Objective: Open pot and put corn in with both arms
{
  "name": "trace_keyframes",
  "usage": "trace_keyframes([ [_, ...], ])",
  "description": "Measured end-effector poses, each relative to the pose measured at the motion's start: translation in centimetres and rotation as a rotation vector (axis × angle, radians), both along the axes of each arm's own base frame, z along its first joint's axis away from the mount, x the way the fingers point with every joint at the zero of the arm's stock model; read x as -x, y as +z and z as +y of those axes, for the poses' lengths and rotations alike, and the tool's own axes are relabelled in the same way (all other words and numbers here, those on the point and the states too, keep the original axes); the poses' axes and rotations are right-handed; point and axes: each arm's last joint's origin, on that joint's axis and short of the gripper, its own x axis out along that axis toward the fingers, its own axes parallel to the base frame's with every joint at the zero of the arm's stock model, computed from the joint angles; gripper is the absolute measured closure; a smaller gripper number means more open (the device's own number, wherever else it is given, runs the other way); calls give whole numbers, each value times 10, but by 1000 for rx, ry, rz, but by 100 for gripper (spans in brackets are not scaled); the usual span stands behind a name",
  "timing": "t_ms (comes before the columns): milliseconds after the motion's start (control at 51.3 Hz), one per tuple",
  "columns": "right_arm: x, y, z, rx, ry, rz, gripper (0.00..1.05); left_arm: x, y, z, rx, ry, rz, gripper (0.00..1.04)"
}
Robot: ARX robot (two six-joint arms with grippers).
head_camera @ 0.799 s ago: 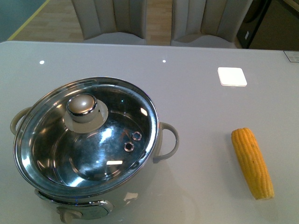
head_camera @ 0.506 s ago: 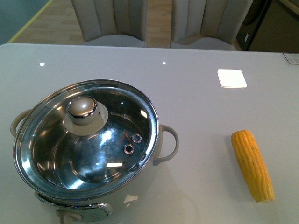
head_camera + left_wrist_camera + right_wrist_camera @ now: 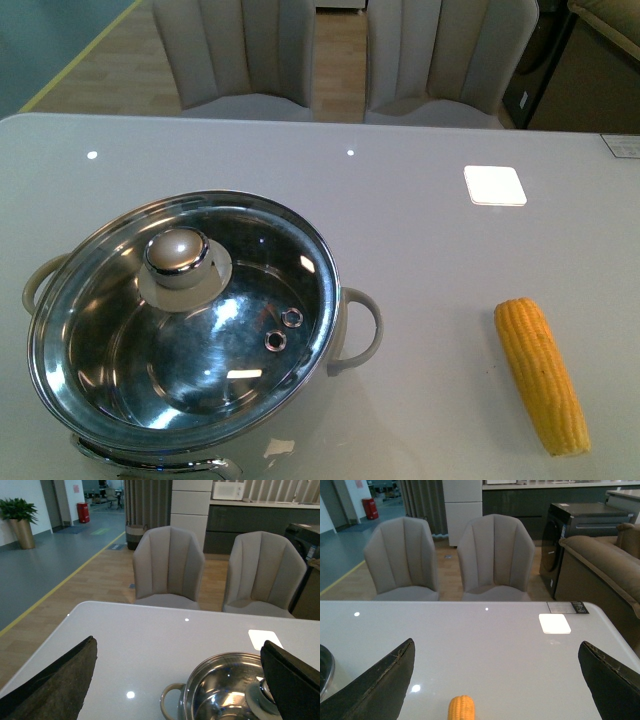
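The pot (image 3: 345,345) stands at the near left of the white table, closed by its glass lid (image 3: 190,330) with a silver knob (image 3: 177,251). The yellow corn (image 3: 541,375) lies on the table at the near right, lengthwise away from me. Neither arm shows in the front view. In the left wrist view my left gripper (image 3: 180,680) is open, its fingers (image 3: 60,680) wide apart above the pot (image 3: 220,690) and the lid knob (image 3: 265,692). In the right wrist view my right gripper (image 3: 497,680) is open above the table, with the corn's tip (image 3: 461,708) below it.
A white square pad (image 3: 494,185) lies on the table at the far right. Two beige chairs (image 3: 235,55) stand behind the table's far edge. A sofa (image 3: 605,565) and dark cabinet stand beyond the right side.
The front view has tilted upward a little: pot, corn and pad sit lower in the frame and the pot's front knob has dropped out of view. The objects themselves have not moved.
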Motion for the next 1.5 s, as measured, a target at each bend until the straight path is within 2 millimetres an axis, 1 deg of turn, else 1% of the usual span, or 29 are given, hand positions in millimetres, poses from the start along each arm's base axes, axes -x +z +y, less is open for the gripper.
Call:
trace_keyframes([
  [58, 0, 0, 0, 0, -1, 0, 9, 0, -2, 0, 20, 148, 205, 7],
  [156, 0, 0, 0, 0, 0, 0, 9, -1, -7, 1, 9, 246, 347, 7],
  [214, 0, 0, 0, 0, 0, 0, 9, -1, -8, 0, 12, 263, 362, 7],
  [351, 0, 0, 0, 0, 0, 0, 9, -3, -3, -4, 20, 244, 347, 7],
  [487, 0, 0, 0, 0, 0, 0, 9, -14, 4, -11, 36, 185, 330, 7],
  [545, 0, 0, 0, 0, 0, 0, 9, -27, 14, -18, 37, 129, 293, 7],
  [623, 0, 0, 0, 0, 0, 0, 9, -51, 29, -29, 30, 55, 251, 7],
  [682, 0, 0, 0, 0, 0, 0, 9, -67, 34, -36, 25, 22, 242, 7],
  [740, 0, 0, 0, 0, 0, 0, 9, -83, 35, -43, 13, -5, 248, 7],
  [779, 0, 0, 0, 0, 0, 0, 9, -95, 32, -49, 7, -23, 257, 7],
  [818, 0, 0, 0, 0, 0, 0, 9, -109, 26, -55, -2, -36, 275, 7],
  [896, 0, 0, 0, 0, 0, 0, 9, -128, 13, -66, -10, -58, 299, 7],
  [1091, 0, 0, 0, 0, 0, 0, 9, -152, -10, -88, -19, -106, 309, 7],
  [1188, 0, 0, 0, 0, 0, 0, 9, -162, -23, -97, -22, -123, 316, 7],
  [1208, 0, 0, 0, 0, 0, 0, 9, -166, -28, -100, -22, -127, 321, 7],
  [1422, 0, 0, 0, 0, 0, 0, 9, -185, -62, -111, -13, -128, 365, 7],
  [1500, 0, 0, 0, 0, 0, 0, 9, -188, -69, -114, -9, -130, 372, 7],
])
